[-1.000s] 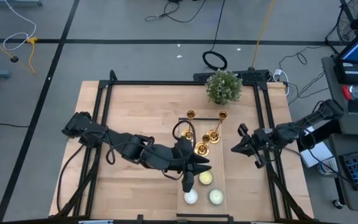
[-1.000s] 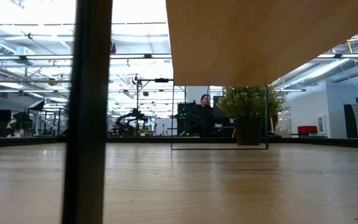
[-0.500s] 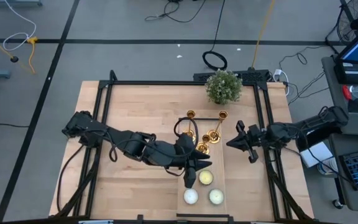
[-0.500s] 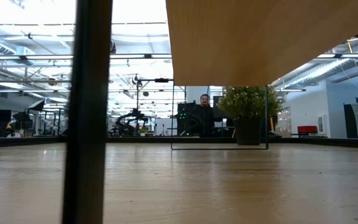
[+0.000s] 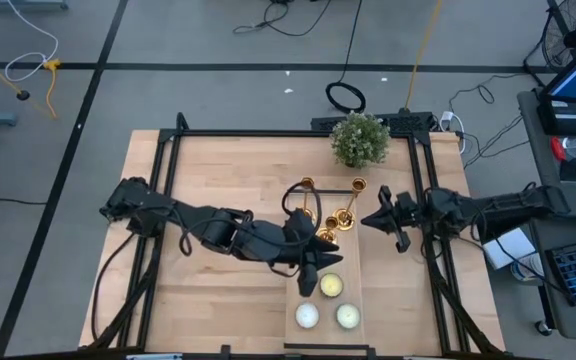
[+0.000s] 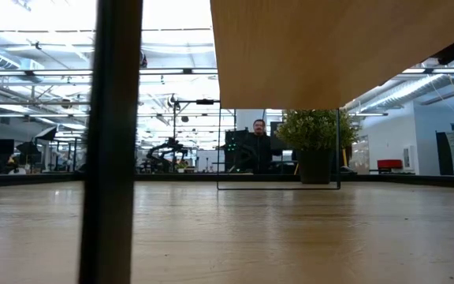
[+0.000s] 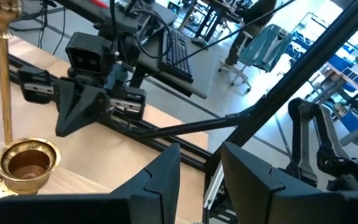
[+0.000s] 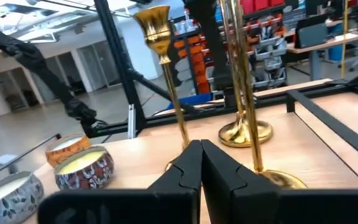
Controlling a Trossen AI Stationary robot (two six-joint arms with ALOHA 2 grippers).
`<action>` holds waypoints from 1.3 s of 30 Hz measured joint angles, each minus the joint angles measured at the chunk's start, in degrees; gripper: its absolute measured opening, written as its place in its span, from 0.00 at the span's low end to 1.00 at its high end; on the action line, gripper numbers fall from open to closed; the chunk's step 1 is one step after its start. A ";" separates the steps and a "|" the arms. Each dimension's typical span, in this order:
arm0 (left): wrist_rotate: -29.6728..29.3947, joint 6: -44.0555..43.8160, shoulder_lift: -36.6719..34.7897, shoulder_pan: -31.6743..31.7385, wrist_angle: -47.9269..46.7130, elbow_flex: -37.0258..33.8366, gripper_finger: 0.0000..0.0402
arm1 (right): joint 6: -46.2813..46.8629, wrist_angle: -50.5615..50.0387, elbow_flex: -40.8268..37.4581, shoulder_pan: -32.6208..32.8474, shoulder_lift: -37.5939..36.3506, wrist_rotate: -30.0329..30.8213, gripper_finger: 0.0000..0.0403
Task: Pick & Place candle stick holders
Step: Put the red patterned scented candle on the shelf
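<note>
Reaching inward since a second ago, the right gripper [image 5: 366, 220] (jaws together) sits just beside the upright candle stick holders [image 5: 330, 212]; the left gripper [image 5: 320, 258], jaws slightly apart, empty, hovers near them too

1. Three slim gold candle stick holders [image 5: 328, 212] stand upright, clustered just in front of the potted plant [image 5: 359, 139].
2. Each has a thin stem, a round flared base and a small cup top.
3. One [image 8: 166, 74] shows its cup clearly.

Two dark jointed arms, black cables
</note>
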 joint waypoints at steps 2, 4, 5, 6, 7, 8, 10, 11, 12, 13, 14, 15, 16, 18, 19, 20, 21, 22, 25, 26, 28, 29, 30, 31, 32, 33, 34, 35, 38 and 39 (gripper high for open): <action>-0.01 -0.29 0.00 0.21 0.02 0.00 0.30 | 0.00 0.01 0.00 -1.60 -0.12 -1.02 0.00; -0.02 -0.32 0.00 0.26 0.02 0.00 0.30 | 0.00 0.02 0.00 -2.74 -0.40 -1.02 0.00; -0.02 -0.49 0.01 0.30 0.02 0.00 0.30 | -0.03 0.00 0.00 -3.21 -0.64 -1.00 0.00; -0.02 -0.69 0.02 0.28 0.02 0.00 0.30 | -0.16 0.02 0.00 -3.60 -0.93 -1.02 0.00; -0.02 -0.83 0.02 0.24 0.02 0.00 0.30 | -0.36 0.02 0.00 -3.91 -1.24 -1.02 0.00; -0.02 -0.92 0.02 0.23 0.03 0.00 0.30 | -0.62 0.00 0.00 -4.12 -1.56 -1.02 0.00; -0.01 -1.41 0.02 0.23 0.02 0.00 0.30 | -1.50 -0.05 0.00 -4.31 -2.41 -1.02 0.00; -0.01 -1.74 0.02 0.20 0.03 0.00 0.30 | -1.75 -0.03 0.00 -4.38 -2.88 -1.04 0.00; -0.02 -1.90 0.02 0.21 0.04 0.00 0.30 | -1.81 -0.03 0.00 -4.37 -3.36 -1.04 0.00; -0.02 -2.18 0.02 0.19 0.04 0.00 0.30 | -1.83 -0.14 0.00 -4.37 -3.84 -1.06 0.00; -0.04 -2.18 0.02 0.19 0.04 0.00 0.30 | -1.85 -0.47 0.00 -4.37 -4.37 -1.06 0.00; -0.04 -2.18 0.02 0.19 0.04 0.00 0.30 | -1.92 -1.20 0.00 -4.37 -4.95 -1.06 0.00; -0.04 -2.18 0.02 0.19 0.04 0.00 0.30 | -1.94 -2.43 0.00 -4.37 -5.61 -1.06 0.00; -0.04 -2.19 0.02 0.19 0.07 0.00 0.30 | -1.94 -5.21 0.00 -4.37 -7.01 -1.06 0.00; -0.04 -2.19 0.02 0.19 0.07 0.00 0.30 | -1.82 -6.59 0.00 -4.37 -7.75 -1.06 0.00; -0.10 -2.18 0.02 0.19 0.09 0.00 0.30 | -1.70 -7.66 0.00 -4.37 -8.48 -1.06 0.00; -0.20 -2.18 0.02 0.19 0.09 0.00 0.30 | -1.66 -8.38 0.00 -4.37 -9.18 -1.06 0.00; -0.22 -2.18 0.02 0.22 0.09 0.00 0.30 | -1.66 -9.11 0.00 -4.37 -9.91 -1.06 0.00; -0.22 -2.18 0.02 0.30 0.09 0.00 0.30 | -1.70 -10.60 0.00 -4.37 -12.23 -1.03 0.00; -0.22 -2.18 0.02 0.37 0.09 0.00 0.30 | -1.75 -11.04 0.00 -4.37 -12.97 -1.00 0.00; -0.24 -2.18 0.02 0.53 0.09 0.00 0.30 | -1.91 -12.34 0.00 -4.35 -14.45 -0.95 0.00; -0.24 -2.18 0.02 0.62 0.10 0.00 0.30 | -1.94 -12.99 0.00 -4.35 -15.08 -0.91 0.00; -0.24 -2.18 0.02 0.69 0.10 0.00 0.30 | -1.94 -13.73 0.00 -4.35 -15.67 -0.89 0.00; -0.24 -2.18 0.02 0.72 0.11 0.00 0.30 | -1.94 -14.34 0.00 -4.35 -16.28 -0.87 0.00; -0.24 -2.18 0.02 0.78 0.11 0.00 0.30 | -1.90 -15.15 0.00 -4.35 -16.85 -0.87 0.00; -0.24 -2.18 0.02 0.78 0.11 0.00 0.30 | -1.78 -16.04 0.00 -4.35 -17.36 -0.87 0.00; -0.24 -2.18 0.02 0.85 0.13 0.00 0.30 | -1.77 -16.86 0.00 -4.35 -17.82 -0.87 0.00; -0.24 -2.18 0.02 0.89 0.13 0.00 0.30 | -1.77 -17.81 0.00 -4.35 -18.25 -0.85 0.00; -0.24 -2.26 0.02 0.98 0.13 0.00 0.30 | -1.77 -19.76 0.00 -4.35 -19.38 -0.69 0.00; -0.24 -2.23 0.02 1.02 0.13 0.00 0.30 | -1.77 -19.89 0.00 -4.35 -19.61 -0.67 0.00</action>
